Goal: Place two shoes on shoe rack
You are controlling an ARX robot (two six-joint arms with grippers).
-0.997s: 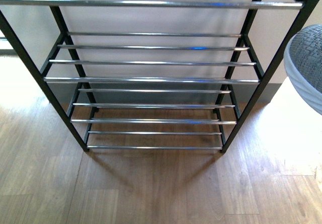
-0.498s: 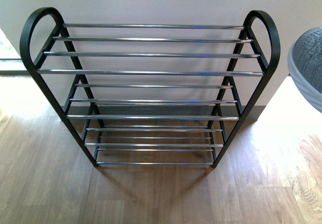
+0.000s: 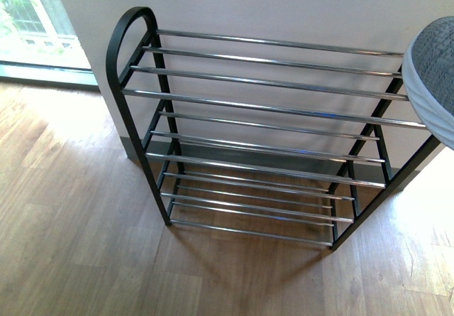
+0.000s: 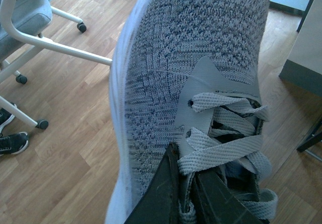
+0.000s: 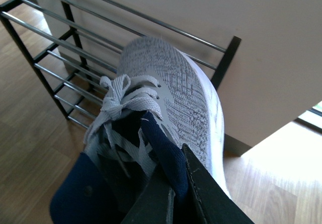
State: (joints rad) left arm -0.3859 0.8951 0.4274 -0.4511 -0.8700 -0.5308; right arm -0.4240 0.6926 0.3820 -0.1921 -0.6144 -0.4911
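**Rack swings right as both sneakers wait in the air**

Since half a second ago the front view has turned. The black metal shoe rack with chrome bars (image 3: pixel 124 39) was square-on and centred; now it sits to the right and at an angle, its right arch is cut off, and a bright window shows at far left. All its tiers are bare.

Both shoes are off the floor. The right tool (image 5: pixel 176 171) is closed on the navy collar of a grey knit lace-up sneaker with a white sole (image 5: pixel 166 78), one finger inside the opening and one outside. The sneaker's toe also pokes into the front view at the right edge (image 3: pixel 434 67), level with the top tier.

The left tool (image 4: pixel 186 168) is clamped on the laced throat of the matching grey sneaker (image 4: pixel 191 43). It hangs over the wooden floor with a white office chair (image 4: pixel 30 12) behind it. No rack bars are clearly visible in that view.

The next move depends on the right-hand shoe. Its long axis points toe-first at the rack's right end (image 5: pixel 224 58), crossing the bars, with the upper tiers just beyond the toe. The right arm therefore looks the nearer one. It probably needs to carry the sneaker forward and lower it sole-down across two bars. A tilted sole could slip between them.
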